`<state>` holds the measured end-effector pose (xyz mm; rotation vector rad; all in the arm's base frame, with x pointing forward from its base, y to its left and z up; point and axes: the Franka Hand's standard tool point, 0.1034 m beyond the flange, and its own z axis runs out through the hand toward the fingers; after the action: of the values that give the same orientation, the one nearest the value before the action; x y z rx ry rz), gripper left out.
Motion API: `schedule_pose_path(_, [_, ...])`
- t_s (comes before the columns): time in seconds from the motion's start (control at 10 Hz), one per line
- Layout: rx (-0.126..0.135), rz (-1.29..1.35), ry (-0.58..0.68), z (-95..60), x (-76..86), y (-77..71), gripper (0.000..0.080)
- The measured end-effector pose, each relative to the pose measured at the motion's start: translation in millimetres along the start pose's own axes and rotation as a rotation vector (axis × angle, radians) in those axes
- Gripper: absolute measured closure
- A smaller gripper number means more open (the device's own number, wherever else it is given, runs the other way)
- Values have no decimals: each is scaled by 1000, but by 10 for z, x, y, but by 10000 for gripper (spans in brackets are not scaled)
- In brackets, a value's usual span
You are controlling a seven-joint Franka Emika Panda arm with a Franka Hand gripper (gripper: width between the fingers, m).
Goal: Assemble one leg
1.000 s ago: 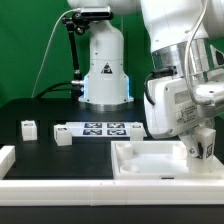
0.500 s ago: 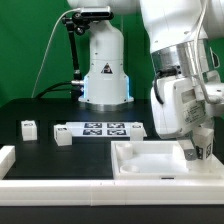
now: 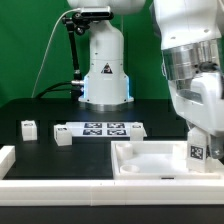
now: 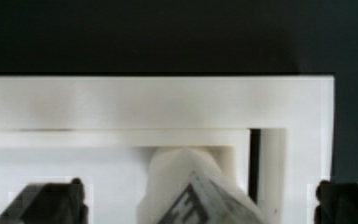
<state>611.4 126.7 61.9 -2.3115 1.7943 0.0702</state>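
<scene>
Green backdrop wall [image 3: 30,50] behind a black bench [image 3: 40,110]. A white cable [image 3: 52,60] hangs across the backdrop. Lighting even.

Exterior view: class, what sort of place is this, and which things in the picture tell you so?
Probably a robotics lab test bench. A white robot arm works over a black table before a green backdrop, and a marker board with printed tags lies among loose white furniture parts.

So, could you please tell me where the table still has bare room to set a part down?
Bare dark table lies behind the marker board, toward the green backdrop, and between the two small white blocks and the front white rail. The exterior view's right is crowded: large white tray-shaped piece, small white tagged leg, arm above.
</scene>
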Motion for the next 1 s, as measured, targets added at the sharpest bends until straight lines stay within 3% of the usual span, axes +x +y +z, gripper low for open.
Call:
schedule_pose_path(0.3, [-31,-407,21,-27,7,-41,151])
schedule_pose_path(0.7, [-39,-837,26,-60,154,-43,151])
schedule_pose_path(0.9, [-38,-815,26,-60,157,-43,173])
schedule_pose_path(1.0, [-38,-814,26,-60,159,-43,361])
